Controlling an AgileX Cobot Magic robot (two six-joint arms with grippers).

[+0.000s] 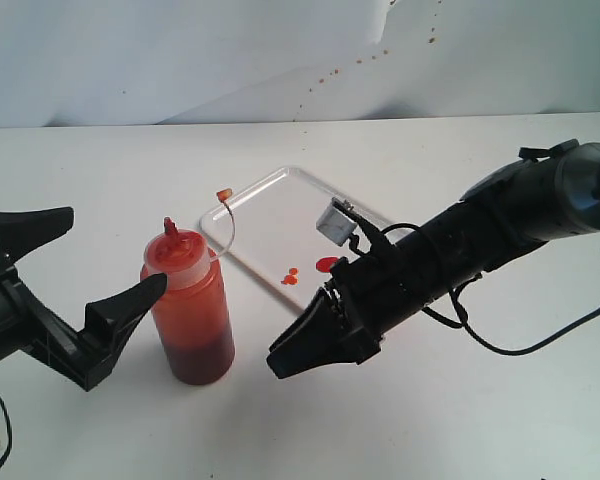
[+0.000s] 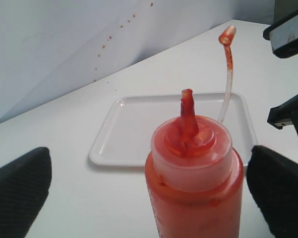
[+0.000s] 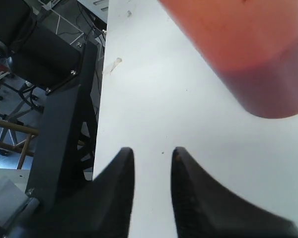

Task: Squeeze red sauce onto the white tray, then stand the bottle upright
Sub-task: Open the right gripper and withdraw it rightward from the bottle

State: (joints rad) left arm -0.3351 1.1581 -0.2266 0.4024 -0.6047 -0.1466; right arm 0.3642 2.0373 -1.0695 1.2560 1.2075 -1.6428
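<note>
Where the bottle is standing: the translucent red-orange plastic squeeze bottle (image 1: 190, 320) is standing upright on the white tabletop (image 1: 460, 420), toward the near left corner and just clear of the tray.
Cap: the cloudy ribbed cap (image 2: 191, 148) is sitting on the bottle, its red-stained nozzle (image 1: 170, 228) pointing straight up. The thin tether is arching toward the far edge, carrying the small tip cap (image 1: 223, 194).
Tray: the flat white rectangular plastic tray (image 1: 270, 215) is lying mid-table, closer to the far edge than the bottle.
Sauce: the glossy red sauce (image 1: 326, 264) is lying on the tray as one larger blob with smaller drops beside it. More of it is showing through the bottle's wall.
Left pincer (image 1: 117, 247): I am holding it wide open, one finger on each side of the bottle's shoulder. I cannot tell whether either finger is touching the plastic.
Right pincer (image 1: 280, 365): I am hovering it low between the tray and the near edge, apart from the bottle. Its fingers are drawn to a narrow slit, gripping nothing.
</note>
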